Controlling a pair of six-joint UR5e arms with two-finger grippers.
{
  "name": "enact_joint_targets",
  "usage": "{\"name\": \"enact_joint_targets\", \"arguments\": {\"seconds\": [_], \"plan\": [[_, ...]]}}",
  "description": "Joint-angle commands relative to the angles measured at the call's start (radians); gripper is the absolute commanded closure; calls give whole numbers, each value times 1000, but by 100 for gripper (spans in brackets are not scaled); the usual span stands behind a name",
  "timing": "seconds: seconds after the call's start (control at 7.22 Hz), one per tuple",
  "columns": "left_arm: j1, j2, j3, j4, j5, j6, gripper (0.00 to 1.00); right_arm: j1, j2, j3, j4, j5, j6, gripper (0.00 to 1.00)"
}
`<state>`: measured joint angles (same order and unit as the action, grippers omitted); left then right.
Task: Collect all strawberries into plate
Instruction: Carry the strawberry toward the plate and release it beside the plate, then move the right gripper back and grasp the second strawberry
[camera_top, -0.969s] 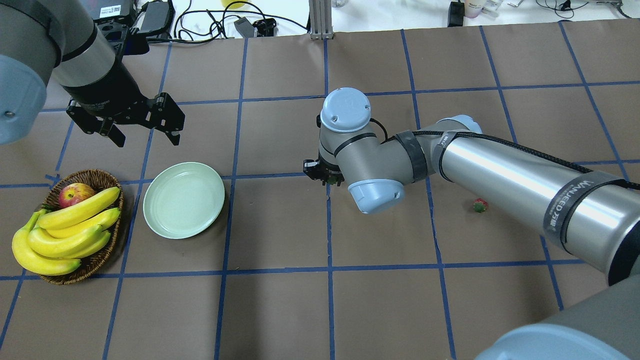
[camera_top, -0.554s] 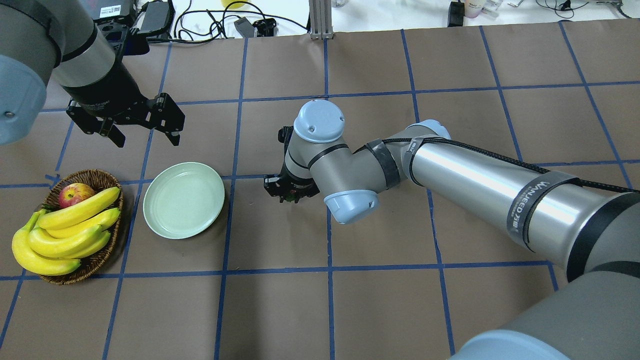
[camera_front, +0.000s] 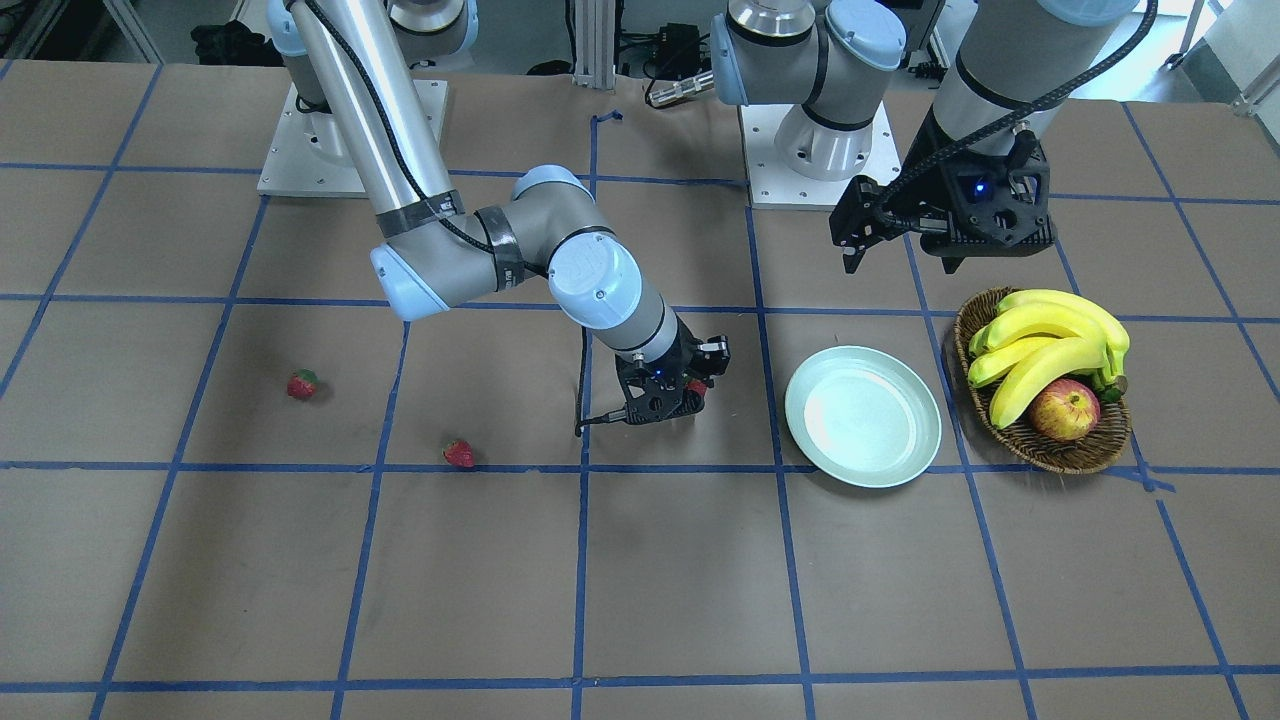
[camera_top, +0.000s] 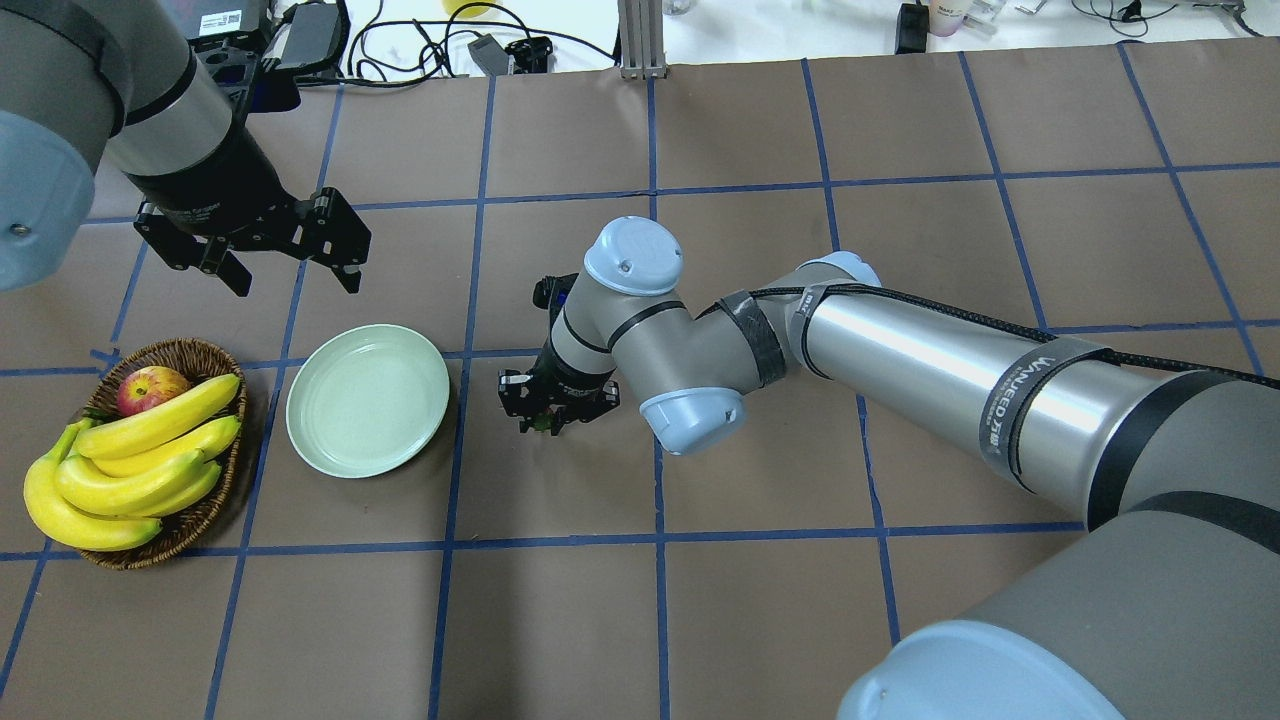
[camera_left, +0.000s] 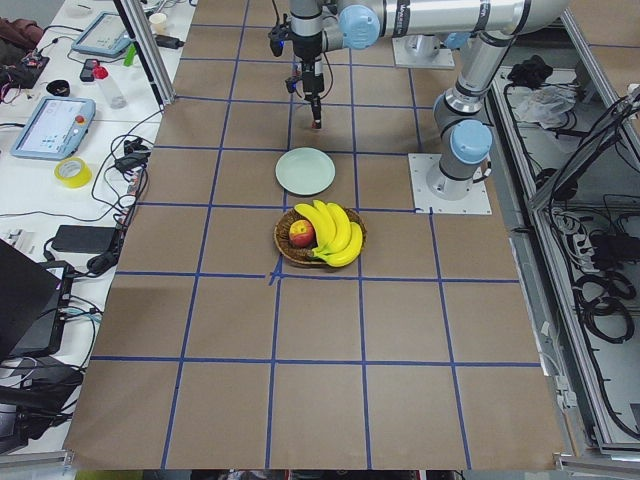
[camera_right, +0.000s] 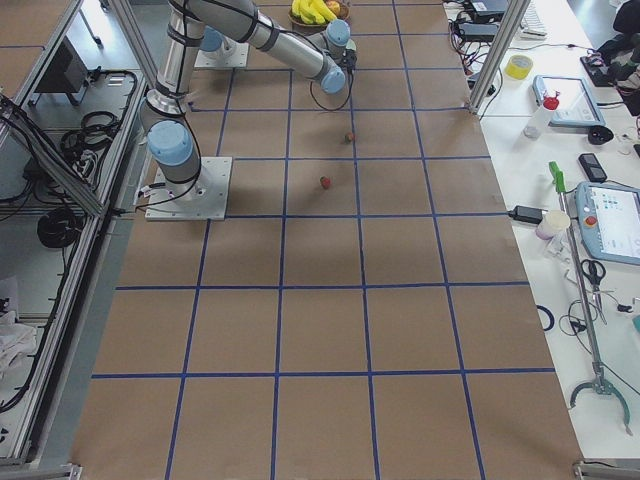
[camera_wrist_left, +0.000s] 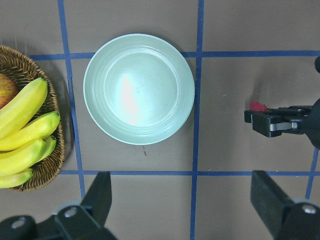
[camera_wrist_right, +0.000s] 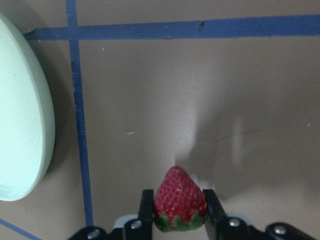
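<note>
My right gripper (camera_top: 547, 412) is shut on a red strawberry (camera_wrist_right: 180, 200) with a green cap and holds it just above the table, a short way right of the plate. The strawberry also shows in the front view (camera_front: 697, 387) and the left wrist view (camera_wrist_left: 258, 106). The pale mint plate (camera_top: 368, 400) is empty, and its rim shows in the right wrist view (camera_wrist_right: 20, 115). Two more strawberries (camera_front: 302, 384) (camera_front: 459, 453) lie on the table far from the plate, hidden under my right arm in the overhead view. My left gripper (camera_top: 290, 272) is open and empty, hovering behind the plate.
A brown wicker basket (camera_top: 190, 358) with bananas (camera_top: 130, 460) and an apple (camera_top: 150, 388) stands just left of the plate. Cables and devices lie beyond the table's far edge (camera_top: 420, 40). My right arm (camera_top: 900, 350) stretches across the table's middle.
My right arm has swung left toward the plate with the strawberry in its gripper. It now covers the strawberry seen earlier on the right. My left arm has not moved.
</note>
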<state>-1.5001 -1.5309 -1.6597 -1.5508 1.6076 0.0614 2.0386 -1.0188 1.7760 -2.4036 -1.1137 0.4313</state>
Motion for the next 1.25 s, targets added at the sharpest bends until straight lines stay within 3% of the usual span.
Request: {"name": "enact_joint_targets", "arguments": {"seconds": [0.0, 0.14, 0.28, 0.55, 0.83, 1.11], "plan": [[0, 0, -2, 0, 1, 0, 0, 0, -4, 5, 11, 0, 1, 0], [0, 0, -2, 0, 2, 0, 0, -3, -33, 11, 15, -58, -3, 0], [0, 0, 0, 0, 0, 0, 0, -18, -94, 0, 62, -207, -8, 0], [0, 0, 0, 0, 0, 0, 0, -98, -178, 8, 153, -380, -23, 0], [0, 0, 0, -2, 2, 1, 0, -202, -182, 11, 158, -484, -211, 0], [1, -1, 0, 0, 0, 3, 0, -257, -178, 54, 170, -505, -368, 0]]}}
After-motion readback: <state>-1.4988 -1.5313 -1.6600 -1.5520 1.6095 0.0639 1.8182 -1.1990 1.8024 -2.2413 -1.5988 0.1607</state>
